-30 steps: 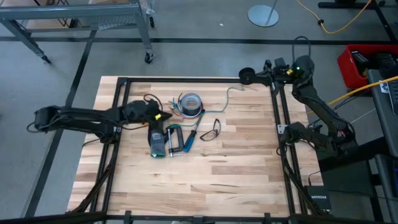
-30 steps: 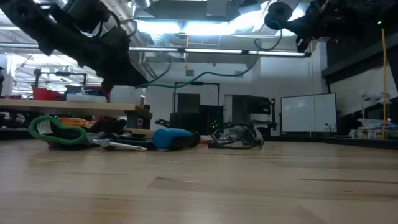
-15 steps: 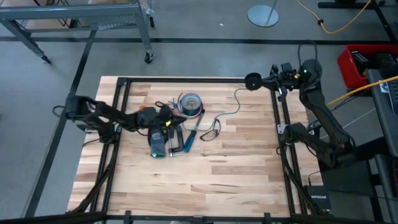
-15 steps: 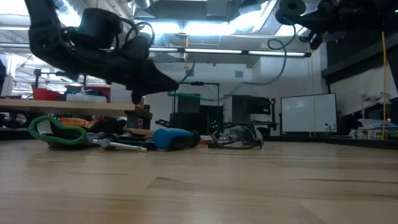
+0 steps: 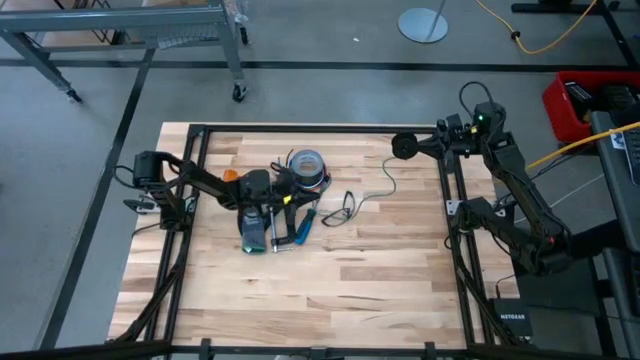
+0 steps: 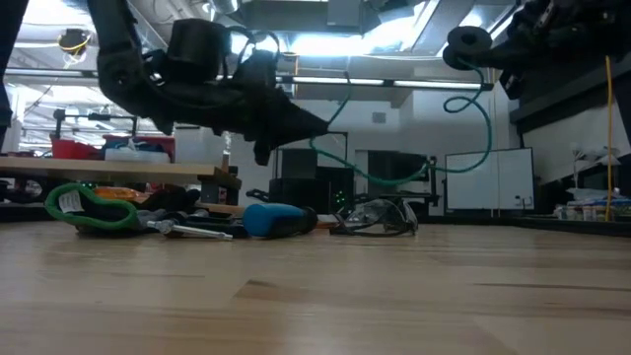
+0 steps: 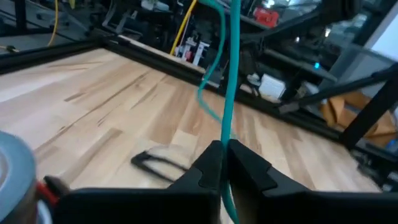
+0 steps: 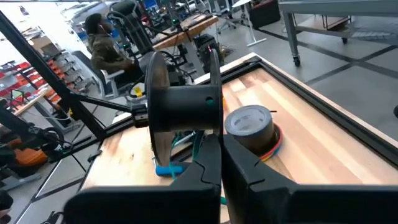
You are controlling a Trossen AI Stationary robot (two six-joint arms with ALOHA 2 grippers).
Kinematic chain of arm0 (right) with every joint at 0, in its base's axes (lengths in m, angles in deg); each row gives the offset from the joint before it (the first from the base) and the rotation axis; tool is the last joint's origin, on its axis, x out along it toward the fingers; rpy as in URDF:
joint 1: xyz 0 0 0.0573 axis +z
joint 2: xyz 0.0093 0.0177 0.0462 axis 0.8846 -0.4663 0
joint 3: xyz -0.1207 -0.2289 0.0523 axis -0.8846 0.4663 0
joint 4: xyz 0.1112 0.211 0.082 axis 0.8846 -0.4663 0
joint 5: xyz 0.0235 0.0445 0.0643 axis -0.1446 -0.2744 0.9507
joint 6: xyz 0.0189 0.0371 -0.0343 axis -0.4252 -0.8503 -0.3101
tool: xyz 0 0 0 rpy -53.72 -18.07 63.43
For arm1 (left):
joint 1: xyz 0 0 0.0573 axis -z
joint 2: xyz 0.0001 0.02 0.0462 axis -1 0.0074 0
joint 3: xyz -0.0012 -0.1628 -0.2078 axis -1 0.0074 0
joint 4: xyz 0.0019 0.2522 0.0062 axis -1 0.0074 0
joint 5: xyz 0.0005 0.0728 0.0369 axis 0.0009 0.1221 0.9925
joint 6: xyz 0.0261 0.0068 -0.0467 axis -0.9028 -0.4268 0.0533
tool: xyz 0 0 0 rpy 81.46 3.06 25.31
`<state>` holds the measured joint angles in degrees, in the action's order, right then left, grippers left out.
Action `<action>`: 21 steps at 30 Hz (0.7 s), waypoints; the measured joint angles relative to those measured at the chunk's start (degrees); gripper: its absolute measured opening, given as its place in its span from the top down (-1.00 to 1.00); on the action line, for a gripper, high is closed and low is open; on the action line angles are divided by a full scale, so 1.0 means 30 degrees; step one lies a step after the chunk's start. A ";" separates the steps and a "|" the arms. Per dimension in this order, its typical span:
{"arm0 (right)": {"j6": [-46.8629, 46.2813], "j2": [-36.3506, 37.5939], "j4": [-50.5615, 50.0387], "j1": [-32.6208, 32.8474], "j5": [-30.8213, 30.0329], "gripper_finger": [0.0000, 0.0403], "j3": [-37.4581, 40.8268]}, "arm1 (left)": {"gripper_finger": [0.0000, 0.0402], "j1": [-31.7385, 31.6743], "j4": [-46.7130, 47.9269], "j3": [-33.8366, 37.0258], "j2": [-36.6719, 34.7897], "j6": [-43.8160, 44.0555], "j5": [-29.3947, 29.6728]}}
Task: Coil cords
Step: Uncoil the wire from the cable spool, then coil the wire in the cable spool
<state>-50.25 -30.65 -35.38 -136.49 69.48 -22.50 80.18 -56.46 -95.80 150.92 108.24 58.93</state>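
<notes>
A thin teal cord (image 6: 463, 148) hangs in a slack loop between my two grippers, above the table. One end runs up to a black spool (image 5: 404, 146) at my right gripper (image 8: 221, 155), which is shut and raised over the table's far right corner. The other end passes through my left gripper (image 7: 225, 152), which is shut on it. That gripper points about level, just above the clutter at the table's middle left (image 5: 292, 193). My left gripper pinches the teal cord (image 7: 227, 134) between its two fingers, a single strand. The fingers lie about level and point toward the table's right. The cord rises from them and swings away slack, clear of the table. My right gripper holds the black spool (image 8: 186, 102) lifted clear, its axle about level. The fingers (image 8: 208, 163) come from the table's right; they themselves hide the place of contact. Teal cord (image 8: 166, 169) shows at the spool's lower edge.
A grey tape roll (image 5: 306, 165), a blue-handled screwdriver (image 5: 304, 216), dark safety glasses (image 5: 341, 208) and a grey-green tool (image 5: 254, 229) lie around my left gripper. A black frame (image 5: 440, 200) borders the table. The near half of the wood is bare.
My left gripper has moved toward the table's right edge and tipped to near level, carrying its end of the cord. My right gripper has shifted the spool toward the near edge. The cord between them has gone from a fairly straight run to a hanging loop.
</notes>
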 joint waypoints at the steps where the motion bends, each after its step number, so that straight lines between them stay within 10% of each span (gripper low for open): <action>1: 0.0009 0.0005 0.0015 0.0007 0.0028 1.00 0.0000 | 0.88 -0.0042 0.0003 -0.0124 0.0000 0.0308 -0.0012; 12: 0.0082 0.0007 0.1983 0.0000 0.0310 1.00 0.0000 | 0.31 0.0422 -0.0182 -0.0684 -0.0051 0.3446 -0.0401; 21: -0.0809 0.0004 0.5410 0.0007 0.0479 1.00 0.0000 | 0.32 0.1097 -0.4453 -0.0828 -0.0051 -0.0358 -0.0864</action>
<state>-52.68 -30.64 -19.16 -136.47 70.92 -22.50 83.47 -69.82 -98.28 150.76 107.17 56.33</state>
